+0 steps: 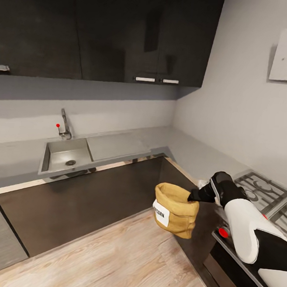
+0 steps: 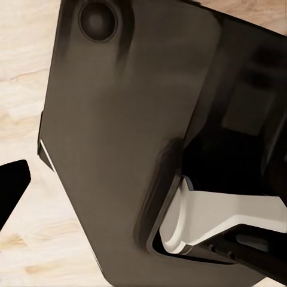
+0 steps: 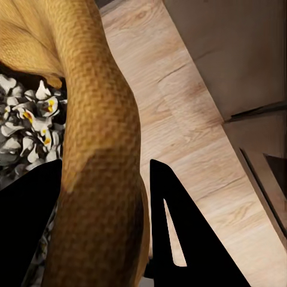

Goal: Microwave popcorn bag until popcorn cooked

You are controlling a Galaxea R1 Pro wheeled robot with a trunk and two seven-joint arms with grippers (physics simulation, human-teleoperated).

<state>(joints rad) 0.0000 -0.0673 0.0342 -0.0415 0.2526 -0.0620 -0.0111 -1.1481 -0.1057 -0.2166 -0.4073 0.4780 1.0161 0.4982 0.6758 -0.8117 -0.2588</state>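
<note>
Soft tan popcorn bag: I've got R gripper pinching rolled rim; likely light, floppy. L fingers: can't tell.

Even, soft rendered light; faint glare on dark cabinets; slightly blurred edges.

Your right arm reaches forward and inward from the right, its pincer clamped on the rolled rim of the popcorn bag, one finger inside, one outside. Your left pincer's state can't be told.
</note>
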